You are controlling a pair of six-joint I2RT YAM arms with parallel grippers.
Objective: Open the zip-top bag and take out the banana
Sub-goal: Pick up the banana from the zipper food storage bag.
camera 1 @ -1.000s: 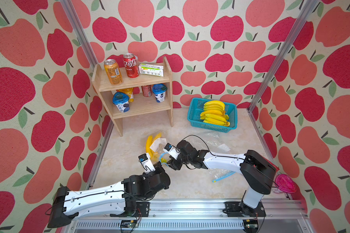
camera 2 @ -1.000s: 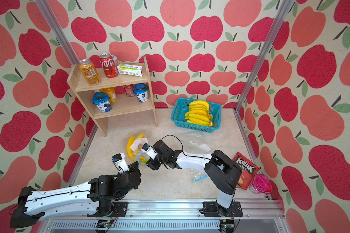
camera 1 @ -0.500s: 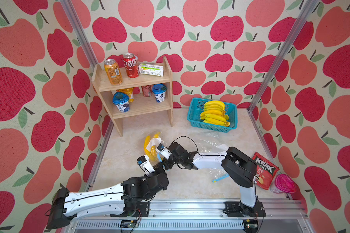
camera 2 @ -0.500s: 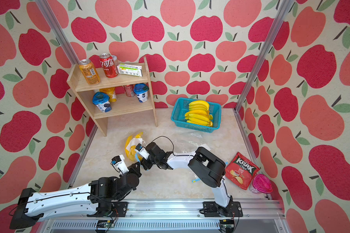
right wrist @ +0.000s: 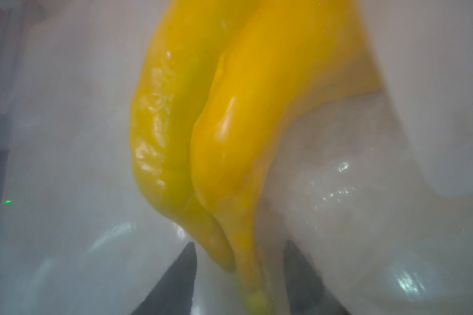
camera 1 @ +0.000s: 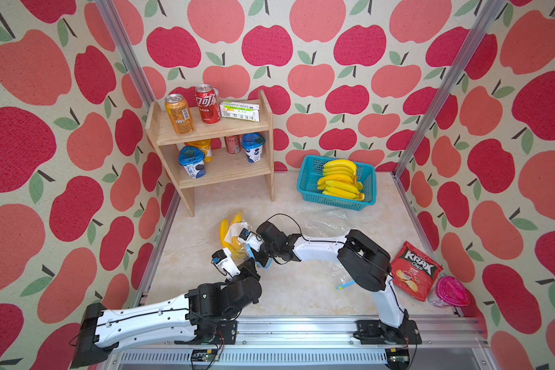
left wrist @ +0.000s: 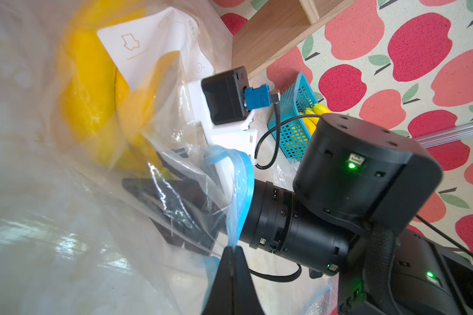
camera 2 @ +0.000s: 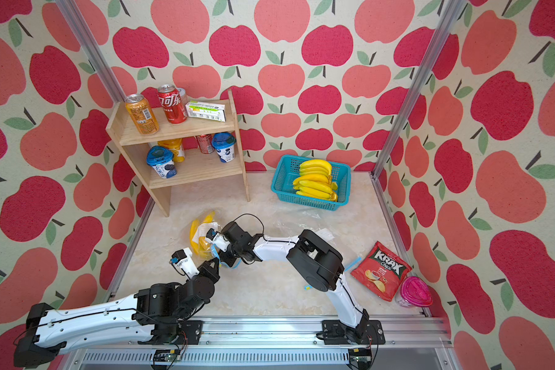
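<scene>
A clear zip-top bag (camera 1: 241, 253) with a blue zip rim (left wrist: 243, 185) lies on the table in front of the shelf. Yellow bananas (camera 1: 226, 230) (camera 2: 194, 232) lie inside it behind a white label. My left gripper (left wrist: 233, 248) (camera 1: 250, 262) is shut on the blue rim and holds the mouth up. My right gripper (right wrist: 239, 246) (camera 1: 242, 246) reaches in through the mouth. Its jaws stand open on either side of the banana (right wrist: 230, 122) stem end, with a gap on each side.
A teal basket (camera 1: 306, 192) of bananas stands at the back right. A wooden shelf (camera 1: 218, 128) with cans and cups is at the back left. A second clear bag (camera 1: 327, 224), a red chips bag (camera 1: 414, 269) and a pink-lidded cup (camera 1: 450, 290) lie right.
My right gripper has pushed leftward, deeper into the bag, up to the banana's stem end. The left gripper has kept its hold on the rim.
</scene>
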